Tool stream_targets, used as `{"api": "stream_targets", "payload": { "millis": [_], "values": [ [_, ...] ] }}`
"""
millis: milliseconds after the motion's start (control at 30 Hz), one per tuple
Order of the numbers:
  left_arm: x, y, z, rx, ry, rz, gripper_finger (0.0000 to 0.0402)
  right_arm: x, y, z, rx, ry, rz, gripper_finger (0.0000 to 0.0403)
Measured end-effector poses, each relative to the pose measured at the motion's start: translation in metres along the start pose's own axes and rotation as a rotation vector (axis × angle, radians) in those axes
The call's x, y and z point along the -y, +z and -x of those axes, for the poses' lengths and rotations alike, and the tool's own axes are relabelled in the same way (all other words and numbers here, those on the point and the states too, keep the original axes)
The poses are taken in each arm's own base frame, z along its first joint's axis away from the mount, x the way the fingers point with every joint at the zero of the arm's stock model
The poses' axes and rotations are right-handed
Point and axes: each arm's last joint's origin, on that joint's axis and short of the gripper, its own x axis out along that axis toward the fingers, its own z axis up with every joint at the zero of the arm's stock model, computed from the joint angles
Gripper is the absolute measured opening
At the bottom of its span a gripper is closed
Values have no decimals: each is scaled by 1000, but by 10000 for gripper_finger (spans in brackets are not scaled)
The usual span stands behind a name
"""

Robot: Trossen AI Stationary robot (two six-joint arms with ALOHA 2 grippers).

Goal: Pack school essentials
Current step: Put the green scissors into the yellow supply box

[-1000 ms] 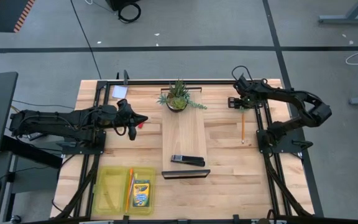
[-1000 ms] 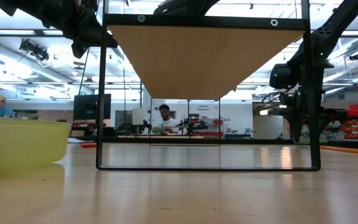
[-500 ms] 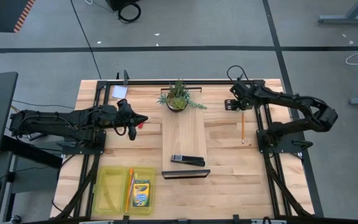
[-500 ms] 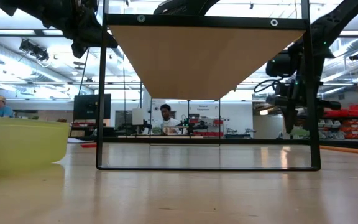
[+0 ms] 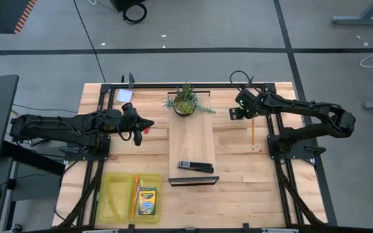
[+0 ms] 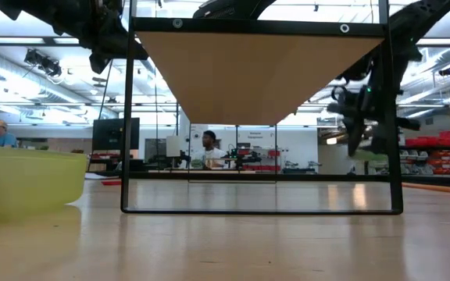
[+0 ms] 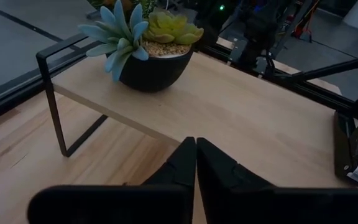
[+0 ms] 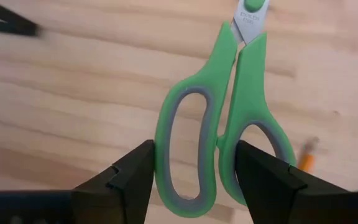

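green-handled scissors (image 8: 219, 118) clamped between right end effector (image 8: 191, 171) fingers — above table.

Open tabletop (image 5: 238, 162) lies between the wooden riser shelf (image 5: 192, 145) and the right frame rail (image 5: 278, 162). Obstacles: potted succulent (image 5: 185, 100) on the shelf's far end, black stapler-like bar (image 5: 195, 167) near its front, pencil (image 5: 252, 133) beside the rail.

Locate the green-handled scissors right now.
The green-handled scissors hang above the table in the right gripper, jaws closed on one handle loop, right of the potted plant, near the pencil.
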Motion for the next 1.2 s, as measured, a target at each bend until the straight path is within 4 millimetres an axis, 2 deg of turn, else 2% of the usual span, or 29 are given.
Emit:
{"api": "stream_targets", "payload": {
  "millis": [367,633,967,1200],
  "values": [
    [2,5,0,46,-19,82,41,-48,24,62,178,186,127,216],
    [5,8,1,61,-91,149,66,-72,34,110,285,275,184,216],
    [8,9,1,33,-187,257,89,-99,22,161,351,449,234,216],
    [11,13,2,40,-269,327,94,-115,7,186,415,571,259,216]
  ]
}}
